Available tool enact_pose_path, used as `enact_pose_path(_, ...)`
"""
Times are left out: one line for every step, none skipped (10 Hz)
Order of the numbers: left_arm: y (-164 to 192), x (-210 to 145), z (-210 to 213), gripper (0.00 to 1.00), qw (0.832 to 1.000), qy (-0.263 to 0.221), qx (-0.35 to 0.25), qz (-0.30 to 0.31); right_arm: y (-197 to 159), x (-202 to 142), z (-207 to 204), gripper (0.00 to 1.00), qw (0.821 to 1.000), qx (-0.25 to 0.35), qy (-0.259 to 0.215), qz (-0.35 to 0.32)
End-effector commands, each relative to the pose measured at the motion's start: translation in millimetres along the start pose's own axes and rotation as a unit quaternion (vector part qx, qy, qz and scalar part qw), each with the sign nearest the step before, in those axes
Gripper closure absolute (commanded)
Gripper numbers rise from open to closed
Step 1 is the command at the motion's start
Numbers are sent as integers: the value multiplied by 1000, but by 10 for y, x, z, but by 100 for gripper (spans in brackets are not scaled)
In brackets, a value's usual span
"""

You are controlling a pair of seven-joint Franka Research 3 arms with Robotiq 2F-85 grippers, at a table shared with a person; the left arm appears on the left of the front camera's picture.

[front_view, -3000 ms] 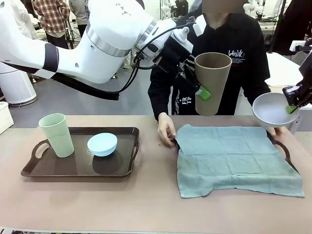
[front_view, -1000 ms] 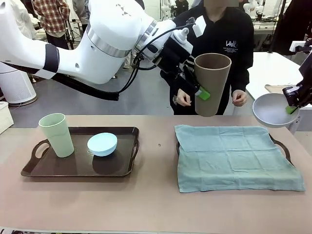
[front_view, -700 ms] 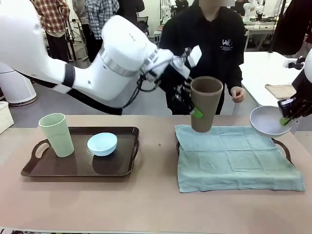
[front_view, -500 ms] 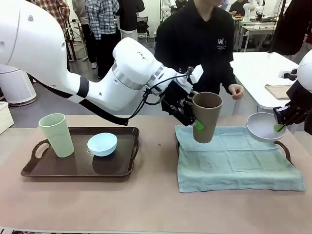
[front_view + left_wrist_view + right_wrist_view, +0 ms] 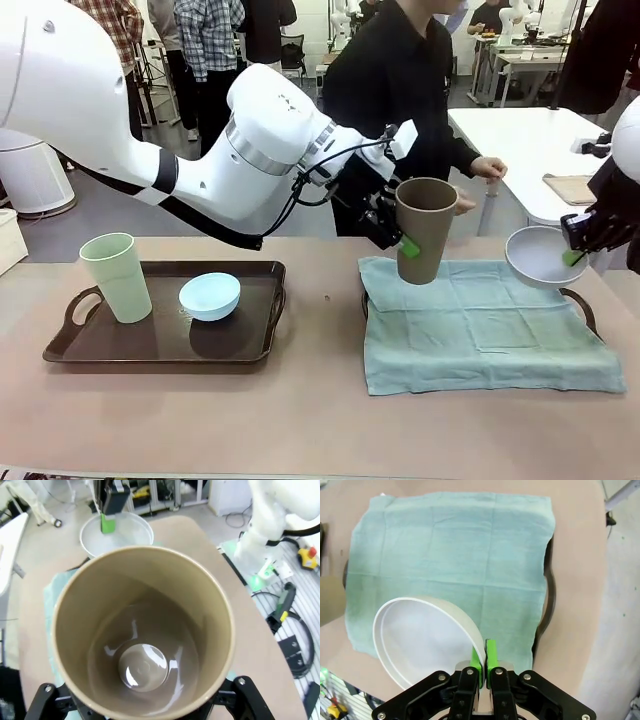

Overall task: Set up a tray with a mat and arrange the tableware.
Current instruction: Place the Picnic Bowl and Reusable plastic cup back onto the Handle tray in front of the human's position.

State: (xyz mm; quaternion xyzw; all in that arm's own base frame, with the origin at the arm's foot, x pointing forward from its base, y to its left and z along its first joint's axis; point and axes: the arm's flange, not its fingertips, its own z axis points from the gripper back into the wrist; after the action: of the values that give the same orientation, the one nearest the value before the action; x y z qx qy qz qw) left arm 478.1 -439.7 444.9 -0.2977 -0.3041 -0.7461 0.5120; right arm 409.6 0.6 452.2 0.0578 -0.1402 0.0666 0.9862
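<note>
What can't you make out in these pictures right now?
- Front view: whether the tan tumbler rests on the mat or hangs above it; no gap or contact shows.
- Left wrist view: fingertips of the left gripper, hidden under the tumbler's rim.
- Front and right wrist views: the tray beneath the mat, covered apart from its handles.

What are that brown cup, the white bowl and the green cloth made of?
The tan-brown tumbler looks like hard plastic or melamine: smooth, with glossy reflections inside. The white bowl seems similar, thin-rimmed with a soft sheen; ceramic is possible. The mat is woven cloth: matte, with fold creases.
</note>
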Motion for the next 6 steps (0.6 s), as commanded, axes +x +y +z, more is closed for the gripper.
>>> enact_pose_path(64,-150,-215,15,1000,-6,9,-11,31,136,-274,95,1000,0,23,-8)
enact_pose_path(122,-216,-279,15,1000,-2,14,-17,35,182,-361,95,1000,1,30,-7)
enact_pose_path(135,-270,-347,15,1000,4,18,-26,18,202,-459,95,999,8,39,-12)
enact_pose_path(146,-328,-433,15,999,4,17,-34,-4,211,-540,95,999,18,41,-10)
enact_pose_path(188,-369,-501,15,999,3,13,-42,-25,242,-587,95,999,28,38,-5)
enact_pose_path(206,-397,-563,15,999,5,10,-46,-34,260,-658,95,999,31,36,1)
